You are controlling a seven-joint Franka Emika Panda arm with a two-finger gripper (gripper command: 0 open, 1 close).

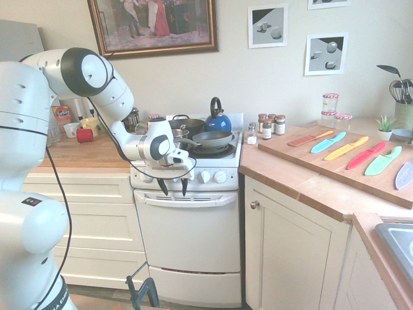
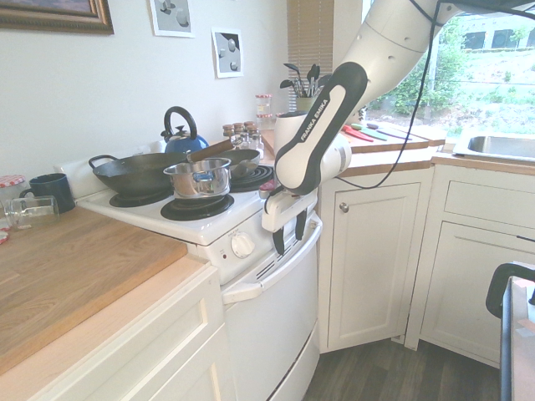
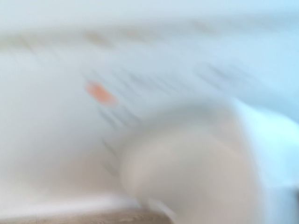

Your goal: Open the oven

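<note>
The open gripper apparently hangs by the closed oven's handle

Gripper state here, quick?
Gripper: open, fingers apart and pointing down near the oven handle, nothing visible between them.

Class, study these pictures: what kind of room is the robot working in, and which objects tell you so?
Almost certainly a kitchen: there is a white oven with pans on its burners, a sink set in the counter, and colourful knives on a wooden board.
</note>
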